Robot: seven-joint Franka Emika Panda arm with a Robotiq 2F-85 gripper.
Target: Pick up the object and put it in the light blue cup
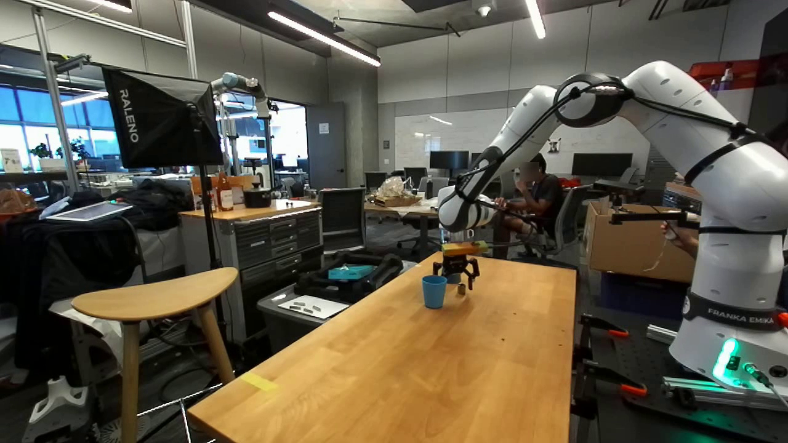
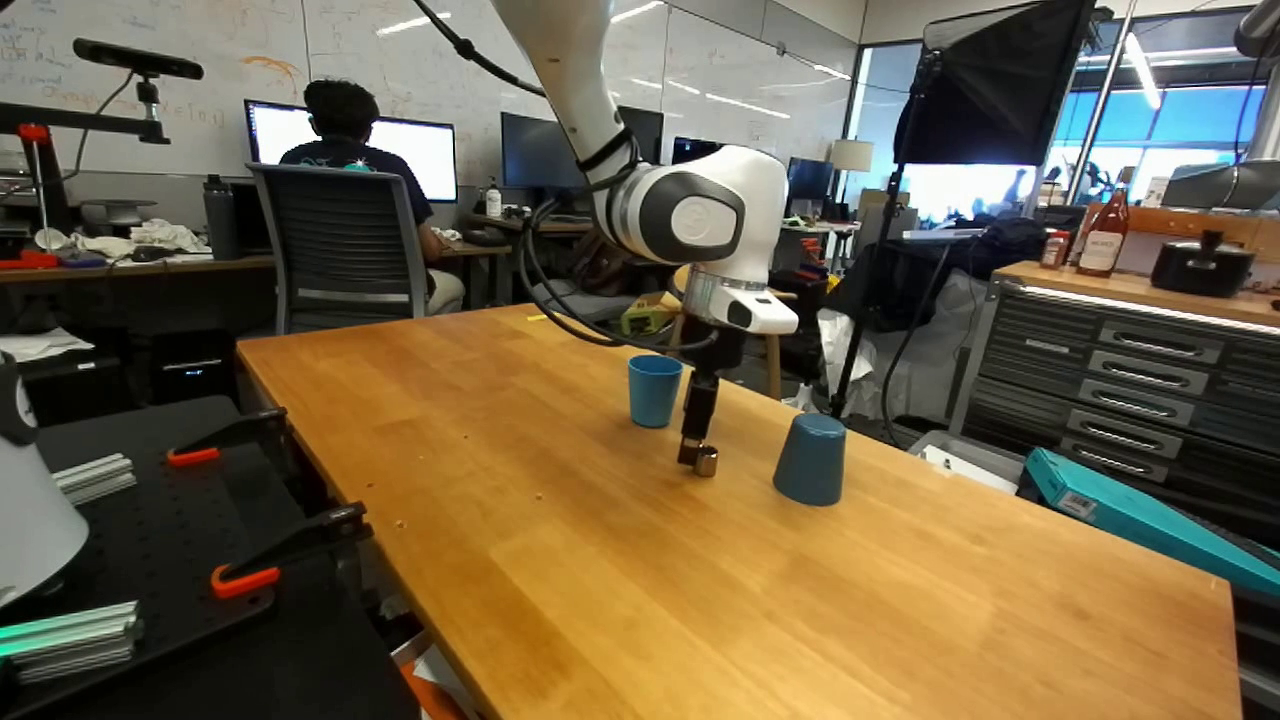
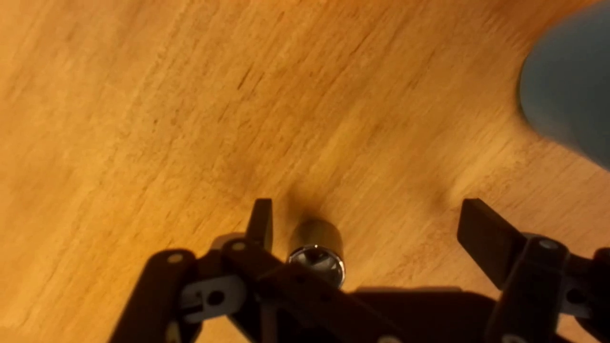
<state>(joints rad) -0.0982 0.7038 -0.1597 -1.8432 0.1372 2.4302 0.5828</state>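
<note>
The object is a small shiny metallic cylinder standing on the table. It shows in both exterior views [image 1: 462,288] [image 2: 707,461] and in the wrist view [image 3: 317,236]. The light blue cup stands upright near it in both exterior views [image 1: 434,291] [image 2: 654,393]; it is out of the wrist view. My gripper [image 1: 454,280] points down low over the table. It also shows in an exterior view [image 2: 692,455] and in the wrist view [image 3: 368,214]. It is open, with the object between its fingers, nearer the left finger in the wrist view. A finger link hides part of the object.
A darker blue-grey cup stands upside down beside the gripper in an exterior view [image 2: 811,462]. It shows at the right of the wrist view [image 3: 569,90] and partly behind the gripper in an exterior view [image 1: 454,278]. The wooden table [image 1: 431,369] has clamps along one edge.
</note>
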